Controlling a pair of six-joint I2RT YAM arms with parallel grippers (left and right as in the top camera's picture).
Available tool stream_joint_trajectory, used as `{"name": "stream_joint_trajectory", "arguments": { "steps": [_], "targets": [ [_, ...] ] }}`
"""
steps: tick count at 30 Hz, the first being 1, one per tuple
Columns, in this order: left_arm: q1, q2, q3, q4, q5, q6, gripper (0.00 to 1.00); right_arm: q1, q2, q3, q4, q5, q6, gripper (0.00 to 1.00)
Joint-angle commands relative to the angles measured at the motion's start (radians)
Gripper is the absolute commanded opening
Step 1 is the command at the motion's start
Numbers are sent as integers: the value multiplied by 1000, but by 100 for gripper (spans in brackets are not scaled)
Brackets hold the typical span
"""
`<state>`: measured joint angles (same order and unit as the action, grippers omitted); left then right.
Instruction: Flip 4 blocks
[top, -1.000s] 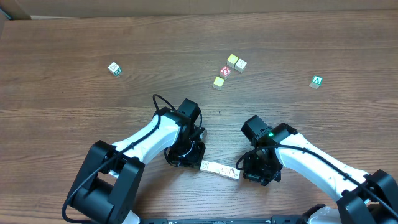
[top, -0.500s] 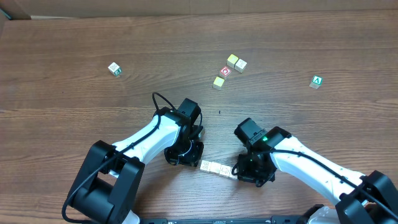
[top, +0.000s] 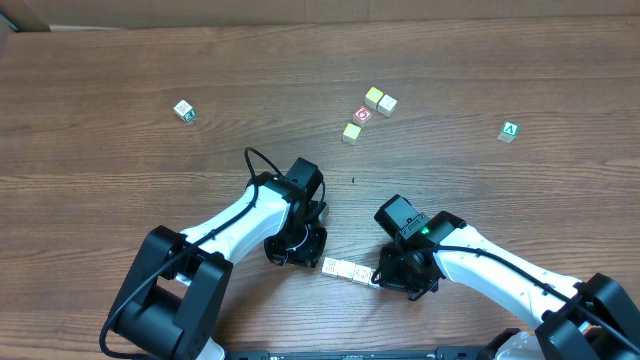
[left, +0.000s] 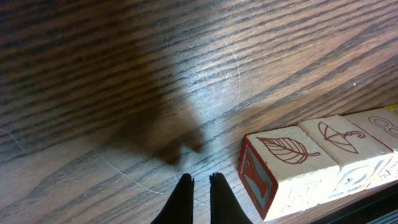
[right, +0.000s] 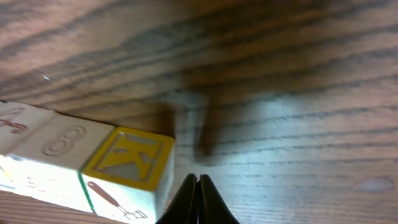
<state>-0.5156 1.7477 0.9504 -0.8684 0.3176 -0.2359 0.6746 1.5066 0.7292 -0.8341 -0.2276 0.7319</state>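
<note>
Blocks (top: 351, 271) sit in a tight row on the tabletop (top: 120, 180), left end effector (left: 200, 182) and right end effector (right: 197, 180) clenched empty beside either end, likely so pinched tips can roll the row.

Blocks (top: 348, 270) in row, touching, on table (top: 120, 170)

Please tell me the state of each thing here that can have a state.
left end effector: shut, empty.
right end effector: shut, empty.
row of blocks: lying flat, touching side to side, ungripped.
leaf block: leaf face up, at the row's end.
yellow K block: K face up, at the other end.
</note>
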Motion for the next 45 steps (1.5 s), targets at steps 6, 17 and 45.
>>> {"name": "stream_joint_trajectory", "arguments": {
  "steps": [6,17,45],
  "targets": [
    [-2,6,-7,1,-6,-3,4,2,-1,-6,30,18,25,4],
    [-2,6,-7,2,-7,0,4,5,-1,-6,26,6,40,4],
    [-8,6,-7,18,-13,121,4,5,-1,-42,75,-48,84,4]
  ]
}}
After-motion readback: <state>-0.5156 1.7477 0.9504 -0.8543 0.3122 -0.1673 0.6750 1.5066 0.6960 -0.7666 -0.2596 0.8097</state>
